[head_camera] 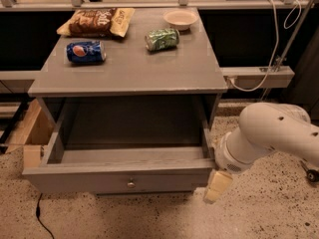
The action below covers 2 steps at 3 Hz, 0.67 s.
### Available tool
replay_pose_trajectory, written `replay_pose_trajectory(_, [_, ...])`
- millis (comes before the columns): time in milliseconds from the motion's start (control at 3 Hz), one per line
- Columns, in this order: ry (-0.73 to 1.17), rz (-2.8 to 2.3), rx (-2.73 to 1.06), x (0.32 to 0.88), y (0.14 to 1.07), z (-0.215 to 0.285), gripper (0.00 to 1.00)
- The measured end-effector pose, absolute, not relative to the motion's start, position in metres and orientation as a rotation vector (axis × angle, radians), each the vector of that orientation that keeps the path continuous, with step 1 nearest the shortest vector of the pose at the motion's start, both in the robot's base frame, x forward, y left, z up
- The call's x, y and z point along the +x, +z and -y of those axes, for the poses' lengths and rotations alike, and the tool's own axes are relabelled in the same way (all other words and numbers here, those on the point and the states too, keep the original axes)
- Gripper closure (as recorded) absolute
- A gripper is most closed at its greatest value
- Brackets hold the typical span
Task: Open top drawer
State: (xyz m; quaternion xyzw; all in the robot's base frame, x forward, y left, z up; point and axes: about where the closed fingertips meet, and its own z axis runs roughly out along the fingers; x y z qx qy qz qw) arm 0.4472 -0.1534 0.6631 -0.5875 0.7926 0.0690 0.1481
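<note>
The top drawer (124, 176) of the grey wooden cabinet is pulled far out toward me. Its flat grey front carries one small round metal knob (130, 184) at centre. The inside of the drawer looks empty. My gripper (217, 185) hangs at the drawer's front right corner, at the end of the white arm (271, 133), which comes in from the right. Only one pale finger shows, pointing down beside the drawer front. It holds nothing that I can see.
On the cabinet top (129, 66) lie a blue soda can (85, 52), a green can (162, 39), a chip bag (95, 21) and a small white bowl (180, 19). A wooden box (31, 133) stands at the left. A white cable (271, 44) hangs at the right.
</note>
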Motion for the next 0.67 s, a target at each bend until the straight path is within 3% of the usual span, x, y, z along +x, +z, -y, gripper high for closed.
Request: replay_pose_trajectory(667, [0.031, -2.129, -1.552, 0.438, 0.802, 0.208, 0.0])
